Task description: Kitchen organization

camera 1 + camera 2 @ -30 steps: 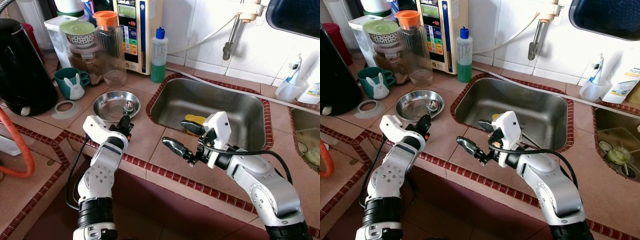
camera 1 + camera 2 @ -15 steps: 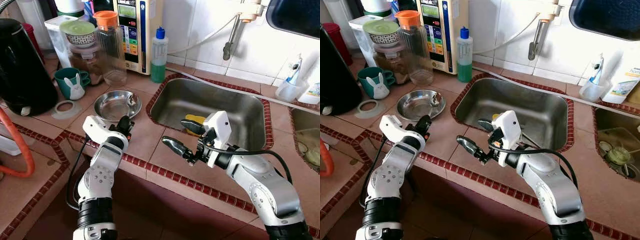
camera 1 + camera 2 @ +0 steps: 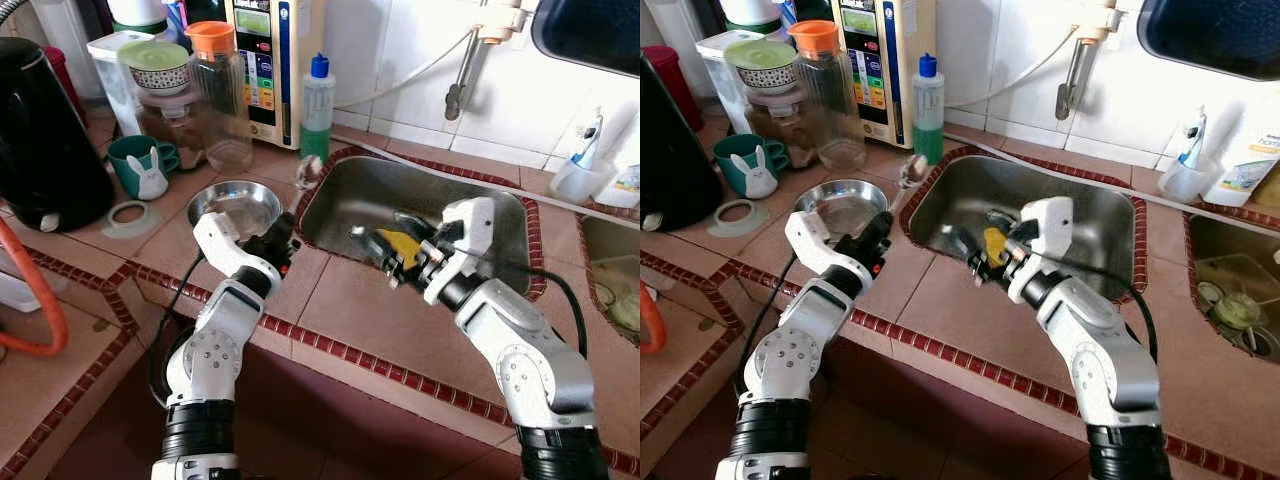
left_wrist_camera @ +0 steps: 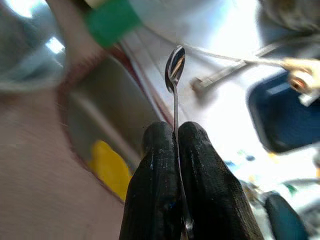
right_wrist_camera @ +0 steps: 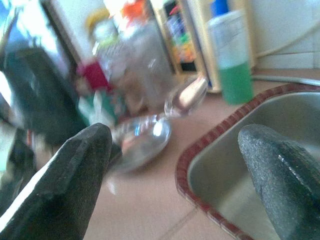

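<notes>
My left gripper [image 3: 280,238] is shut on the handle of a metal spoon [image 3: 307,172]. It holds the spoon about level, its bowl pointing forward, between the steel bowl [image 3: 235,205] and the left rim of the sink [image 3: 480,215]. In the left wrist view both fingers [image 4: 155,165] pinch the thin handle, with the spoon's bowl [image 4: 175,67] beyond them. My right gripper [image 3: 390,240] is open over the sink's near left corner, high above a yellow object [image 3: 994,243] on the sink floor. The right wrist view looks past the fingers [image 5: 65,170] at the spoon [image 5: 187,95] and the bowl [image 5: 142,140].
A black kettle [image 3: 40,140], a green rabbit mug [image 3: 140,165], an orange-lidded glass jar [image 3: 220,95] and a green soap bottle [image 3: 317,110] line the back left of the counter. A faucet [image 3: 465,70] hangs over the sink. A second basin [image 3: 610,280] lies far right.
My left gripper has lifted the spoon out of the steel bowl and swung it right, to the sink rim. My right gripper has moved forward from the counter front to over the sink.
</notes>
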Robot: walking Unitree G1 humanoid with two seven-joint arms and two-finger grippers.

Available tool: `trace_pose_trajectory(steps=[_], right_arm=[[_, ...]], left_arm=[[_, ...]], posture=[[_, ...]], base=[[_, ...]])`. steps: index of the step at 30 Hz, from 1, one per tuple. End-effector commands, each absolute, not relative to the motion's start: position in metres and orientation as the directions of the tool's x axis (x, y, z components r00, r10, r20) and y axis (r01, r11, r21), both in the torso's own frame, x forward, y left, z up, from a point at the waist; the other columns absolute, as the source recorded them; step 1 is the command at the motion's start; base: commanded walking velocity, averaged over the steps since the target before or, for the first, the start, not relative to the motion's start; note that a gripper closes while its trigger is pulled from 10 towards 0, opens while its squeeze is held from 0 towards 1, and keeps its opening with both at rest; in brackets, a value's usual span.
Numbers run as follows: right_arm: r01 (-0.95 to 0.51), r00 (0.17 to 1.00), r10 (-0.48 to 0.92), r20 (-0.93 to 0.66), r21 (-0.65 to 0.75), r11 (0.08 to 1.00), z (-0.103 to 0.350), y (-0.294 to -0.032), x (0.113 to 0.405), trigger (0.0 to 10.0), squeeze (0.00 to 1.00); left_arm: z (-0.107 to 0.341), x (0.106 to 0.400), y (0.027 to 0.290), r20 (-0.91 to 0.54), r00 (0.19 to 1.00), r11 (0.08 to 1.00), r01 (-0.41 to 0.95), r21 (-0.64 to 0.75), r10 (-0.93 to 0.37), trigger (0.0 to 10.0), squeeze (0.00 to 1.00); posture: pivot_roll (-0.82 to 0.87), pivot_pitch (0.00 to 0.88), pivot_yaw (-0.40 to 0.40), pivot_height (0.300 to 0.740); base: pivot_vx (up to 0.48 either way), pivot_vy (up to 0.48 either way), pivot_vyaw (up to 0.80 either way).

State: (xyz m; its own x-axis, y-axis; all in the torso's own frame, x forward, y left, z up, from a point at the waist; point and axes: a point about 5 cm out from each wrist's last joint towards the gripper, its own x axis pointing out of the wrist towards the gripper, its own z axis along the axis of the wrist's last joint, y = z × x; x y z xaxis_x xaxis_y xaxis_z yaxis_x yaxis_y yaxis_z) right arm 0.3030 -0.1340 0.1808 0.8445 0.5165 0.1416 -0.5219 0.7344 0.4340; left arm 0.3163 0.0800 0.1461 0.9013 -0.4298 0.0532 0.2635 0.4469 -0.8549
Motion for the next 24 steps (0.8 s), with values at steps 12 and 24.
trace_pose_trajectory(steps=[12,24], right_arm=[[-0.463,0.861,0.476,0.182,0.666,0.585,0.183,-0.144,0.305,10.0,0.0],[-0.447,0.876,0.446,0.183,0.656,0.608,0.186,-0.148,0.309,6.6,0.0]], left_arm=[[0.17,0.294,0.048,0.233,0.642,0.206,0.533,-0.821,-0.731,0.0,0.0],[0.17,0.277,0.042,0.253,0.536,0.129,0.575,-0.808,-0.805,0.0,0.0]], posture=[[0.08,0.0,0.004,0.74],[0.08,0.0,0.002,0.74]], base=[[0.0,0.0,0.0],[0.0,0.0,0.0]])
